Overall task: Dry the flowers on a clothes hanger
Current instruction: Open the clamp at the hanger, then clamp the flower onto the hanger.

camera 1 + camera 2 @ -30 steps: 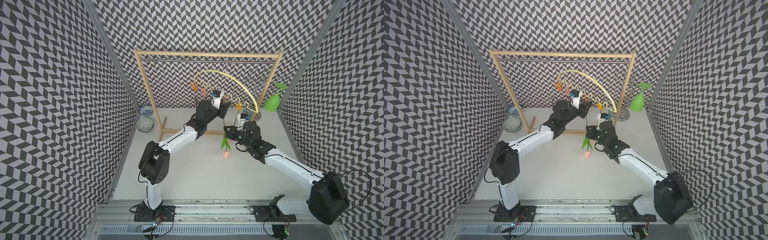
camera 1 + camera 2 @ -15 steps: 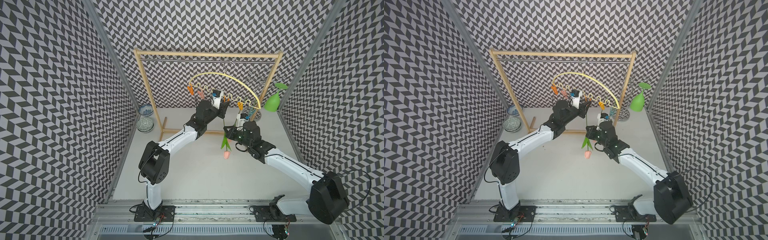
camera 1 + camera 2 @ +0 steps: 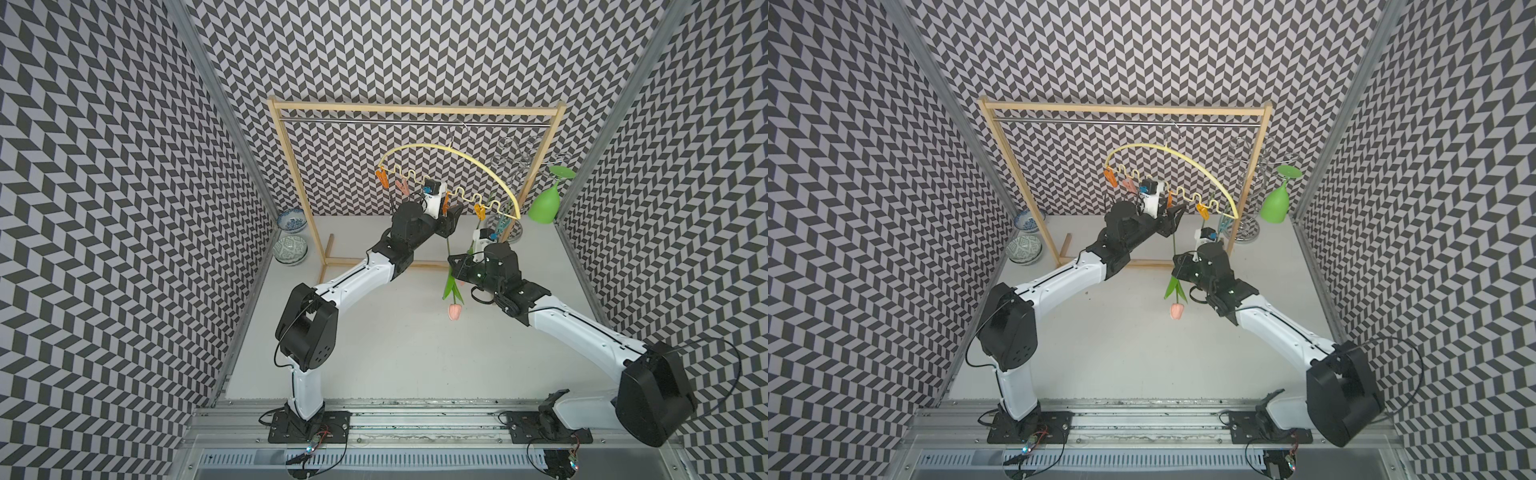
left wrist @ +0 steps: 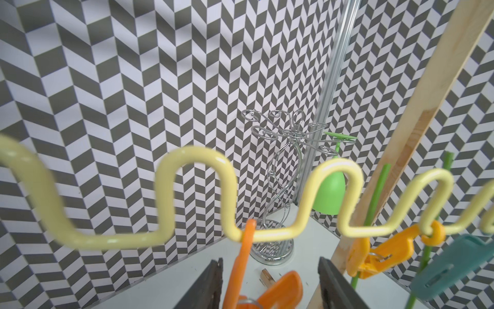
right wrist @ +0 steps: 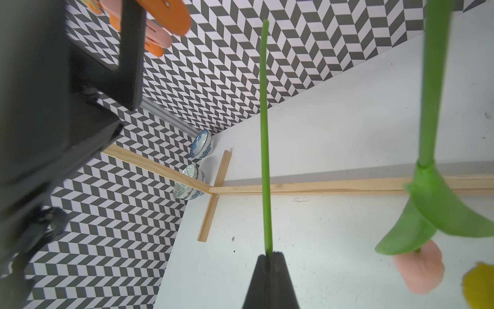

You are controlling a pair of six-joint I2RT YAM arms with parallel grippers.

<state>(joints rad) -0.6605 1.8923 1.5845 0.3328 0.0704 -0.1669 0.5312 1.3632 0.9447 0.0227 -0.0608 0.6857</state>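
Beyond the clothes hanger [image 4: 192, 156] sit a wire stand [image 4: 270, 251] and green glass [image 4: 330, 192].

The walls [image 3: 124, 208] wore a black-and-white chevron pattern. The hanger [image 4: 195, 155] was pale yellow, with an orange peg [image 4: 280, 289], a yellow peg [image 4: 382, 251], a teal peg [image 4: 451, 264] and a pink peg [image 5: 157, 36]. The tulip [image 3: 454, 311] had a pink bloom on green stem and leaves, the glass [image 3: 544, 205] was green, the stand [image 4: 272, 251] silver, and a bowl [image 3: 292, 219] blue-on-white.

Hanger [image 4: 192, 157] glossy yellow coating, smooth. Orange peg [image 4: 282, 288] smooth plastic. Rack [image 4: 438, 107] bare wood w/ metal rod [image 3: 415, 120]. Wire stand [image 4: 272, 254] shiny chrome. Worktop [image 3: 395, 332] matt white. My jaws matt black.
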